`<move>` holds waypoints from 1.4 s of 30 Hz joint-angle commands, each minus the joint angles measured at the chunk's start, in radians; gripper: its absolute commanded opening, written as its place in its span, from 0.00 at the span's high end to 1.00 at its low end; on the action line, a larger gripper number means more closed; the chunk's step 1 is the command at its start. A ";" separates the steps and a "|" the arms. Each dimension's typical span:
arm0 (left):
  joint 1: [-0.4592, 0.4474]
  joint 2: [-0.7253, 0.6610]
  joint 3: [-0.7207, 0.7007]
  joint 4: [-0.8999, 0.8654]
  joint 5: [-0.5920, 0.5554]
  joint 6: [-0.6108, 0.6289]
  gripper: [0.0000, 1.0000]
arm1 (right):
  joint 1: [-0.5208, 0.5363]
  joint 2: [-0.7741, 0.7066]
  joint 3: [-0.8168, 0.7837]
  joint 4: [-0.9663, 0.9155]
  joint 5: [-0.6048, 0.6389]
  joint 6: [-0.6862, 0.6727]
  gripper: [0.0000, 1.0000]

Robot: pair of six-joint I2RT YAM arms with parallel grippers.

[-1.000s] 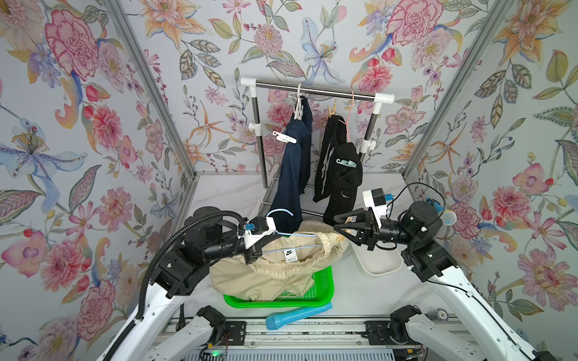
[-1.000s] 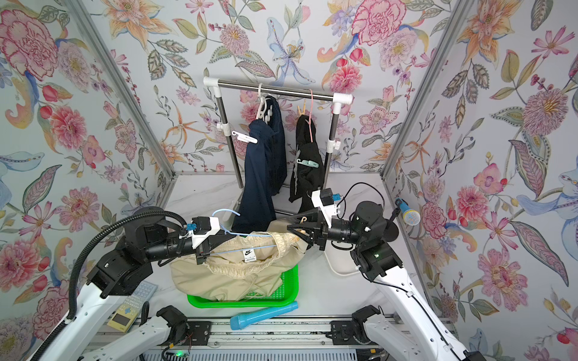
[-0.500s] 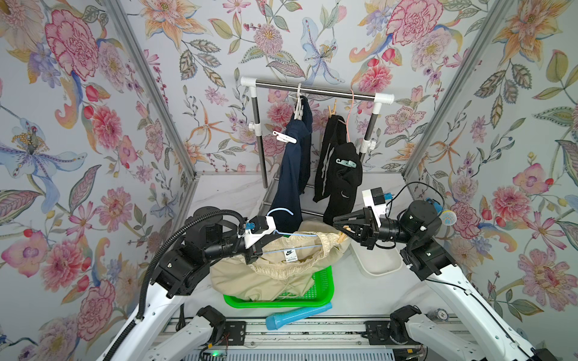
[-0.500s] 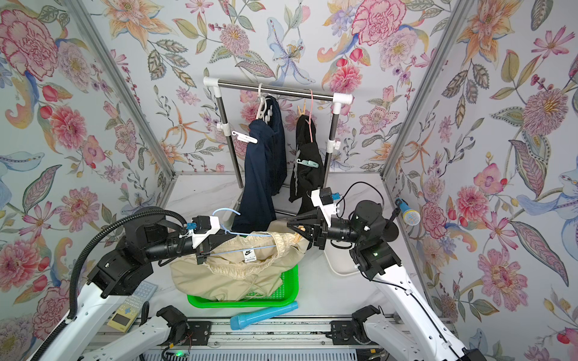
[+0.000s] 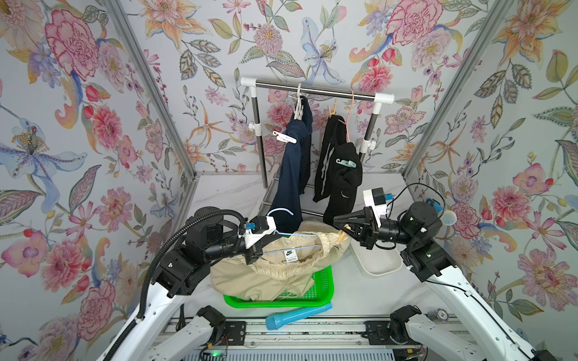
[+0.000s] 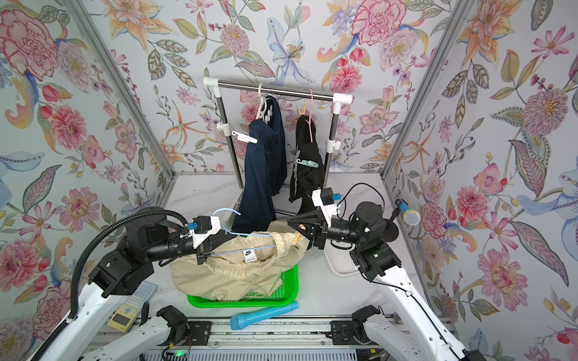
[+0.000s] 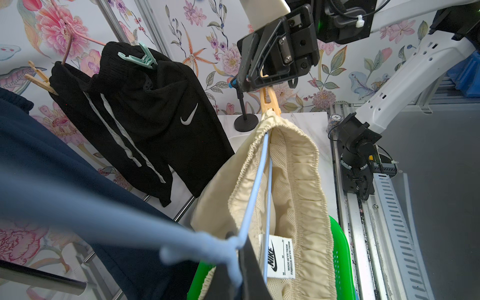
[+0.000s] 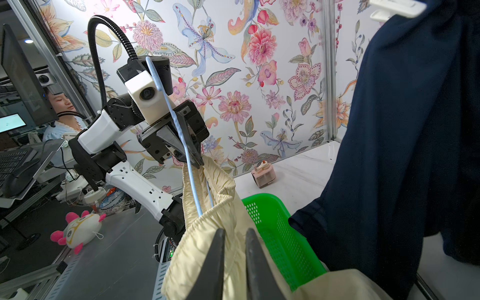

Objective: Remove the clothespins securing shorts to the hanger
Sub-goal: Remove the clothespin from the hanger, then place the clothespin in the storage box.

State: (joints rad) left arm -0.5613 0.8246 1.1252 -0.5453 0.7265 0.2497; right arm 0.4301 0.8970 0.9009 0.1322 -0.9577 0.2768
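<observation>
My left gripper (image 5: 269, 241) is shut on the pale blue hanger (image 5: 292, 248), holding it over the green basket. The cream shorts (image 5: 275, 275) hang from that hanger. A tan clothespin (image 7: 270, 102) pins their waistband at the hanger's far end, and my right gripper (image 5: 339, 226) is shut on its handles. In the right wrist view its dark fingers (image 8: 215, 259) stand close together against cream fabric. On the rack behind, the navy shorts (image 5: 291, 187) carry a white clip (image 5: 284, 137). The black shorts (image 5: 337, 175) carry a teal clip (image 5: 345, 162) and a tan clothespin (image 5: 332, 109).
The green basket (image 5: 323, 290) sits under the cream shorts, with a blue tube (image 5: 297, 315) in front of it. A white tray (image 5: 378, 264) lies below my right wrist. The rack rail (image 5: 316, 90) spans the back. A small pink object (image 8: 263, 175) stands on the table.
The right gripper's jaws have narrowed onto the tan clothespin at the end of the hanger. The left gripper and the hanger have stayed where they were.
</observation>
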 commanded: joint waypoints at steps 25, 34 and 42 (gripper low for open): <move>-0.002 0.013 -0.018 0.076 -0.162 -0.077 1.00 | -0.010 -0.117 0.024 -0.247 0.759 -0.043 1.00; -0.002 0.001 -0.046 0.083 -0.252 -0.116 1.00 | -0.127 -0.096 -0.057 -0.441 0.985 0.107 1.00; -0.002 -0.043 -0.067 0.067 -0.243 -0.100 1.00 | -0.246 -0.039 -0.173 -0.514 1.005 0.220 1.00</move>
State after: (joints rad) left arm -0.5613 0.8078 1.0615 -0.5076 0.4946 0.1562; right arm 0.2081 0.8589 0.7578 -0.3267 0.0139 0.4358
